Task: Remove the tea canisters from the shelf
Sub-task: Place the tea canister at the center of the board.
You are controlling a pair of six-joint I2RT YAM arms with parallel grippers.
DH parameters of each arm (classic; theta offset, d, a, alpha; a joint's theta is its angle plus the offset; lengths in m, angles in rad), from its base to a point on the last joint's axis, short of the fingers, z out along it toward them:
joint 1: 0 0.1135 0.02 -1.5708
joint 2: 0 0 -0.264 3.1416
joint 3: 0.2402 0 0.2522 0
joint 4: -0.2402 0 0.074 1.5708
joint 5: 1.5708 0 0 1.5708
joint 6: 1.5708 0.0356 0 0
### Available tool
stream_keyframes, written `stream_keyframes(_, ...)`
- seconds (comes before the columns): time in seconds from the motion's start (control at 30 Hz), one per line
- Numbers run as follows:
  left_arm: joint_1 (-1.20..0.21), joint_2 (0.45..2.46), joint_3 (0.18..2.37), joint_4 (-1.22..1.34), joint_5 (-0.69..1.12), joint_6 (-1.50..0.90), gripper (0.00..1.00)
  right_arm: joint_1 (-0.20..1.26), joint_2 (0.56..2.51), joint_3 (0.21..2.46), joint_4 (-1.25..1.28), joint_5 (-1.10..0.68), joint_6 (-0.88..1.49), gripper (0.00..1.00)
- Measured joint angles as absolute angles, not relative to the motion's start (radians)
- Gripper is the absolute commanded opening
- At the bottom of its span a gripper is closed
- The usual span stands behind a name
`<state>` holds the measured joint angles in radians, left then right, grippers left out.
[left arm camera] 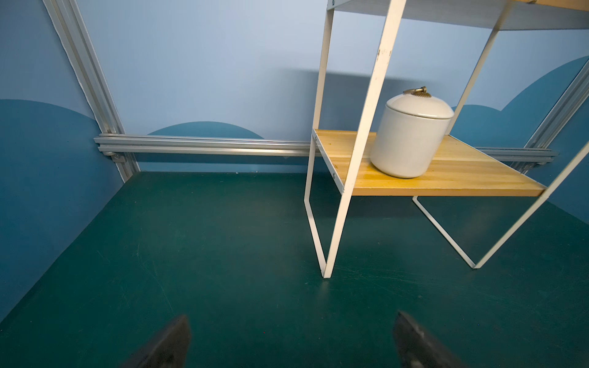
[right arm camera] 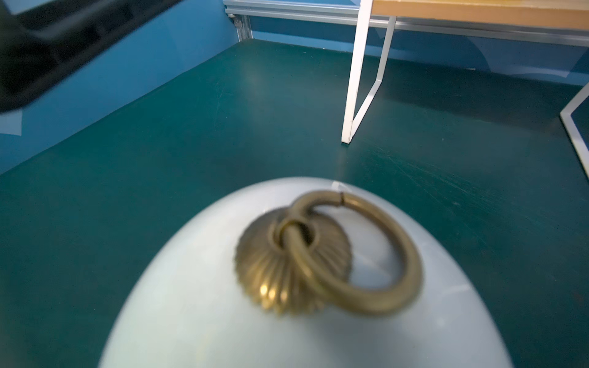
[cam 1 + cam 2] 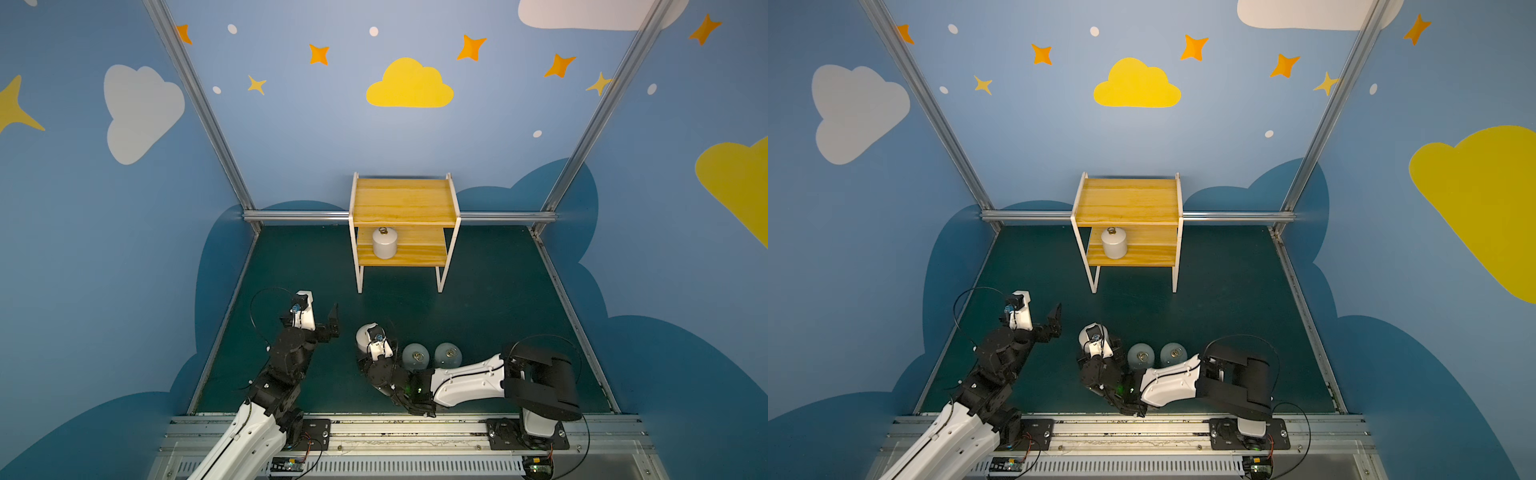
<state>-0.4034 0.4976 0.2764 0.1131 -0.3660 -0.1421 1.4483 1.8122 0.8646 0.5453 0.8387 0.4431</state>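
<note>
Closest, one white canister (image 2: 197, 302) is clamped in the right hand (image 3: 368, 338), lower centre of both top views, beside two blue-grey canisters (image 3: 415, 356) on the bench (image 3: 478, 299). Left hand (image 1: 291, 315) gapes, empty. Another white canister (image 3: 385, 243) stands on the lower board of the shelf (image 3: 405, 199).

The left arm (image 3: 266, 395) rises from the near rail and reaches forward. Its pincer (image 3: 322, 319) is held level above the surface, jaws spread wide with nothing between them; both dark fingertips (image 1: 173, 341) show in the left wrist view. The right arm (image 3: 469, 380) folds at the elbow and lies low, its forearm running leftward. The right pincer (image 3: 368, 337) points forward, clamped on a white canister (image 2: 191, 302), its fingers hidden from view.
</note>
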Motion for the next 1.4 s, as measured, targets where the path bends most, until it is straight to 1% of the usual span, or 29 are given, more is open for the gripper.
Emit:
stream_keyframes(0.23, -0.391, 0.513, 0.276, 0.122, -0.357, -0.146, 1.00, 1.448, 1.827, 0.865, 0.546, 0.841, 0.475, 0.65)
stream_keyframes(0.53, -0.373, 0.538, 0.275, 0.143, -0.335, -0.157, 1.00, 1.449, 1.909, 0.865, 0.585, 0.818, 0.445, 0.66)
stream_keyframes(0.9, -0.370, 0.552, 0.265, 0.168, -0.329, -0.162, 1.00, 1.452, 1.938, 0.864, 0.661, 0.798, 0.421, 0.67)
stream_keyframes(1.4, -0.366, 0.569, 0.265, 0.176, -0.329, -0.162, 1.00, 1.441, 1.979, 0.864, 0.664, 0.754, 0.434, 0.67)
